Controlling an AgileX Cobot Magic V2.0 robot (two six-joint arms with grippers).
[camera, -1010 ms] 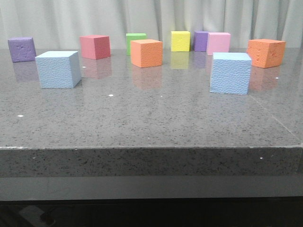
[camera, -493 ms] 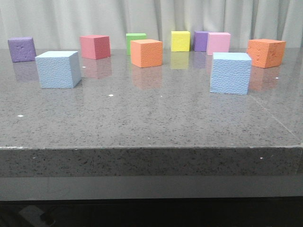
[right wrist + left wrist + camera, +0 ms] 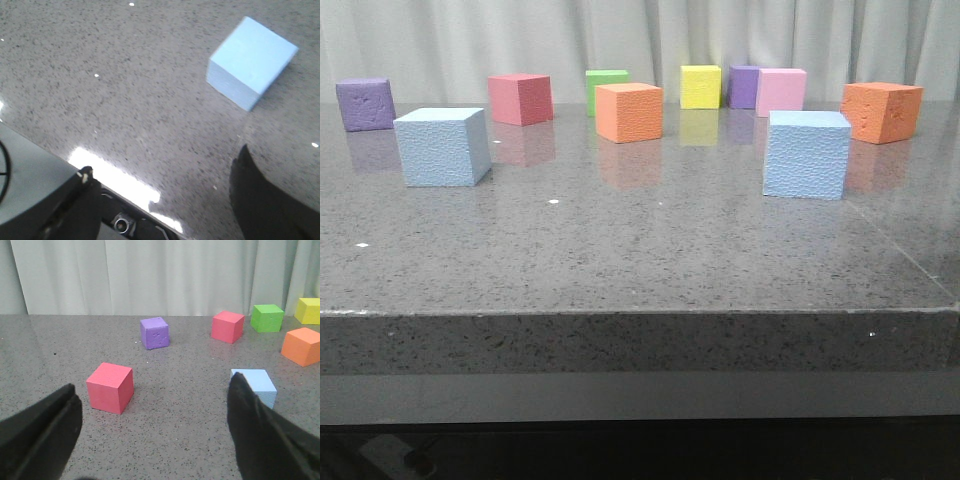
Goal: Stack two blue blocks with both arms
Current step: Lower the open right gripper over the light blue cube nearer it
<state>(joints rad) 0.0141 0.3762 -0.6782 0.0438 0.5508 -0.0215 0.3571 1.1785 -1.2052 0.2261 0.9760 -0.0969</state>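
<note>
While both blue blocks are sitting apart on the bench [image 3: 640,260] | left tool [image 3: 155,435] is gaping wide, left blue block [image 3: 256,385] ahead beside its finger | right tool [image 3: 165,200] is gaping wide, right blue block [image 3: 251,61] ahead, ungrasped.

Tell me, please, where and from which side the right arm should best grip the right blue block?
Probably from above, jaws closing on two opposite vertical faces near mid-height. The right blue block is a cube sitting flat on the table, apart from the pink block and orange block behind it, so its sides look free. The right gripper is already open.
</note>
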